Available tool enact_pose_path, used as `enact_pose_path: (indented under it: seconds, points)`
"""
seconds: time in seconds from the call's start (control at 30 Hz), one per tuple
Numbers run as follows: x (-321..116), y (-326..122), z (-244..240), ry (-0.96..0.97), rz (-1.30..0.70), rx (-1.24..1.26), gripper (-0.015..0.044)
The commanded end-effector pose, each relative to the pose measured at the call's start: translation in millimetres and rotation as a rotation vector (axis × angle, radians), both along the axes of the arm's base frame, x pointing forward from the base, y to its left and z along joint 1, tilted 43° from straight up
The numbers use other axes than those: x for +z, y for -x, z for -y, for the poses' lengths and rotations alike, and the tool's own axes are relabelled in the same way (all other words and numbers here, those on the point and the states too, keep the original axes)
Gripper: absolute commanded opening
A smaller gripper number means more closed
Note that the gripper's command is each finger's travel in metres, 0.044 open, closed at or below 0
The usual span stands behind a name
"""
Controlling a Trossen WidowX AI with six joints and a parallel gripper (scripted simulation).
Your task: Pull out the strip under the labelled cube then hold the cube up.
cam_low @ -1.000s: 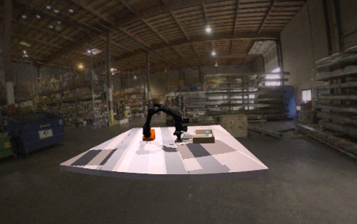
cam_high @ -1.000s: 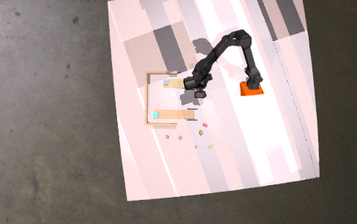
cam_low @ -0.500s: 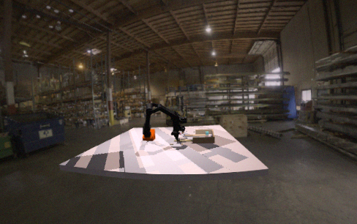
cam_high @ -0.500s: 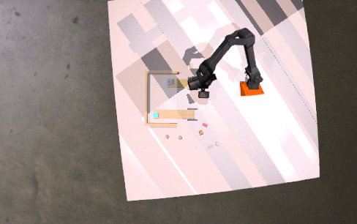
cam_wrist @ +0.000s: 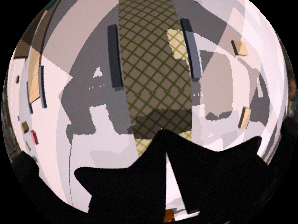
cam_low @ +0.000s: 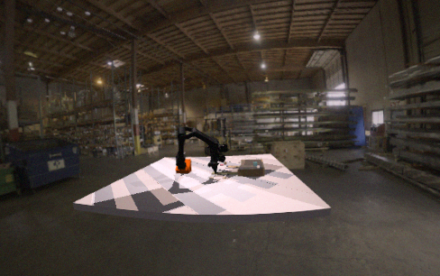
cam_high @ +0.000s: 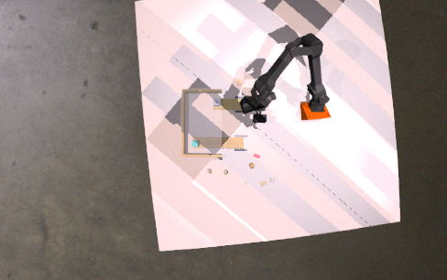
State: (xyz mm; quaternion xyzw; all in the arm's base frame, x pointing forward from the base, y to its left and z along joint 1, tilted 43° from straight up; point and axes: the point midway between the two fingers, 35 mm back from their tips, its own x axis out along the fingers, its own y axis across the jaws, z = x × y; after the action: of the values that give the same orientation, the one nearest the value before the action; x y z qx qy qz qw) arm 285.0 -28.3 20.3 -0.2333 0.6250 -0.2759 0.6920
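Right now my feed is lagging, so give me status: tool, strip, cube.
Tool shut, gripping upper strip's near end. Blue cube on its far end. Nothing blocking.

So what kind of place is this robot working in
Most likely a warehouse or industrial hall: tall storage racks along the walls, an exposed timber roof with hanging lights, and a blue dumpster on the concrete floor.

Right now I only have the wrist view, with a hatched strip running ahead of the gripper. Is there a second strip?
Observer: Yes. The top view shows a second strip lower in the tray, with a cyan cube on it.
Operator: Is the tray walled on my side?
Observer: No, the side facing the arm is open.
Operator: Where is the gripper?
Observer: The gripper, shut, is outside the tray at the near end of your strip.
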Motion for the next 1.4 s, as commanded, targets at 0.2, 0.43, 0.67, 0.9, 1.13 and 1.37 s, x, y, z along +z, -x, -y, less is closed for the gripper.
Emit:
enact_pose_path:
  seconds: [0.2, 0.43, 0.67, 0.9, 1.13, 1.37]
  points:
    - [-6, 21, 3, 0.001, -0.023, -0.012, 0.0]
    - [-7, 32, 2, 0.0, -0.024, -0.012, 0.0]
    - [-8, 43, 2, 0.0, -0.024, -0.012, 0.0]
    - [-9, 53, 2, 0.0, -0.025, -0.012, 0.0]
    - [-10, 64, 1, 0.0, -0.025, -0.012, 0.0]
    - [-11, 74, 1, 0.0, -0.026, -0.012, 0.0]
